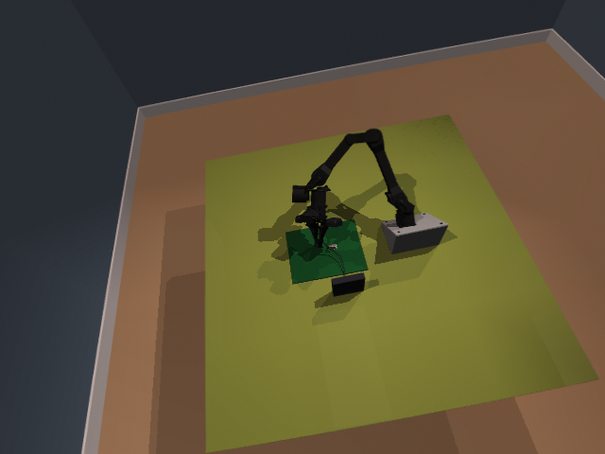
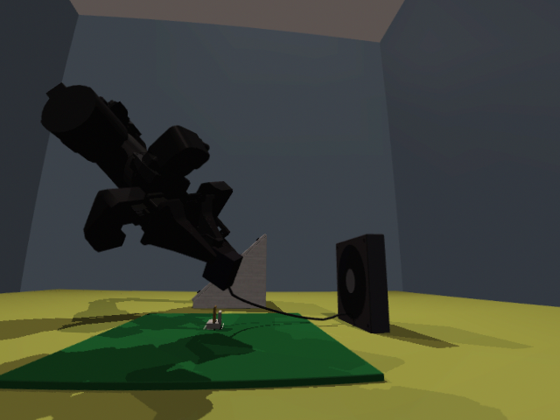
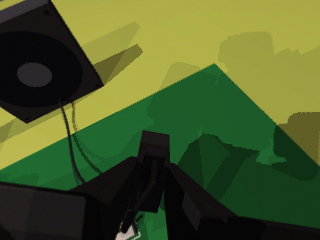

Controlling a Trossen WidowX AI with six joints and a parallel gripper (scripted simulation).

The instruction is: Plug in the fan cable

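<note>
Black fan [image 1: 348, 285] [image 2: 361, 283] [image 3: 47, 60], plain green board [image 1: 337, 258] [image 2: 271, 357] [image 3: 185, 105], yellow-olive mat [image 1: 415, 332] [image 2: 451, 343] [image 3: 175, 30], whitish header [image 1: 332, 247] [image 2: 213, 324] [image 3: 128, 233] with brassy pin [image 2: 214, 312].

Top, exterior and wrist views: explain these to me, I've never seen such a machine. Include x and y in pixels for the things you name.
This is one black robot arm [image 1: 385, 165] [image 2: 86, 126] ending in a two-fingered claw [image 1: 319, 244] [image 2: 223, 273] [image 3: 151, 166]. The top view looks down from above, the exterior view from low beside the board, the wrist view along the fingers. A green board [image 1: 302, 273] [image 2: 294, 361] [image 3: 190, 100] lies on a yellow-green surface [image 1: 273, 366] [image 2: 451, 384] [image 3: 175, 25], a black fan [image 1: 348, 285] [image 2: 376, 284] [image 3: 34, 74] standing beside it. The claw is shut on the end of the fan's cable [image 2: 276, 309] [image 3: 71, 150]; the dark plug is hard to distinguish. The header [image 1: 333, 246] [image 2: 214, 324] [image 3: 129, 233] on the board is unplugged.
</note>
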